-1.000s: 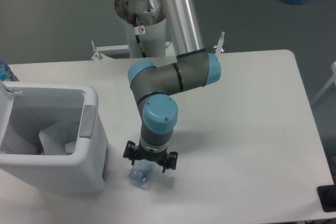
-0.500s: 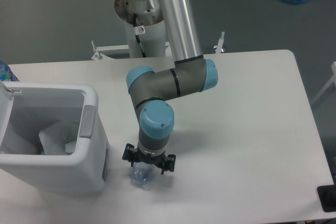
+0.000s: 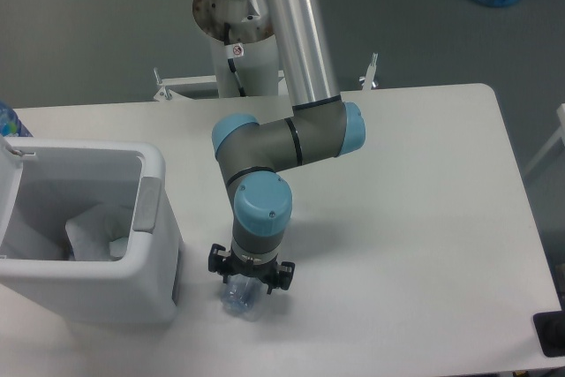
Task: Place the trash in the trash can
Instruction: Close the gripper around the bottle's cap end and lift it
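Camera view: gripper down on the bottle near the table's front edge, grasp in progress.

The crushed bottle [image 3: 240,297] lies on the table [image 3: 424,218] close to the front edge, just right of the trash can [image 3: 132,284], apart from it. White paper wrapper [image 3: 93,231] already sits inside the can. To do this step well: centre the fingers across the bottle body, not the cap end, since a crushed clear bottle probably deforms and can squirt out sideways; close firmly, then lift straight up high enough to clear the thick rim before moving left over the opening. The gripper [image 3: 250,276] sits directly over the bottle, wrist hiding the fingertips; jaws look spread either side of it, but I can't tell whether they've clamped or are only touching it.
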Available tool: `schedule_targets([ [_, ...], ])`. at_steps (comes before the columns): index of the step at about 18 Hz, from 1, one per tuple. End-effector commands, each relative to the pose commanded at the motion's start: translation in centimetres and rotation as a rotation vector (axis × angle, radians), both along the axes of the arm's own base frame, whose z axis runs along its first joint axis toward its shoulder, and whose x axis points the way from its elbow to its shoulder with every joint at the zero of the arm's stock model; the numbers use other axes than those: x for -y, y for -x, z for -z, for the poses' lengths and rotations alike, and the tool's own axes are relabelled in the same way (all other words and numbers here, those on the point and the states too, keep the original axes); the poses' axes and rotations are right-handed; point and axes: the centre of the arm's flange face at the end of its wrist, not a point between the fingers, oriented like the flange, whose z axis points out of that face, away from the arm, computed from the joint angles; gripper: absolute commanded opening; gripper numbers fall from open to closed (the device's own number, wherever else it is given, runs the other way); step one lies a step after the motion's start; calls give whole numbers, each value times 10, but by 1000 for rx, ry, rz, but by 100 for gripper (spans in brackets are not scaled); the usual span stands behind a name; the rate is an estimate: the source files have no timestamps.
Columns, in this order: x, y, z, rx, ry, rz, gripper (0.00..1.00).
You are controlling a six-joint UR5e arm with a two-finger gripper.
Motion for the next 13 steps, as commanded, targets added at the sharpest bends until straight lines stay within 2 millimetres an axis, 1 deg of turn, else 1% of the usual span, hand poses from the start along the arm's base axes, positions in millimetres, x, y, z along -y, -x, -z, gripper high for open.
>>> schedule_targets([
  [8, 0, -2, 7, -19, 29, 3, 77],
  [9, 0, -2, 6, -19, 29, 4, 75],
  [10, -1, -2, 5, -20, 28, 3, 69],
  [11, -1, -2, 5, -20, 28, 3, 66],
  [12, -1, -3, 5, -20, 28, 4, 58],
  [13, -1, -3, 3, -22, 26, 4, 56],
])
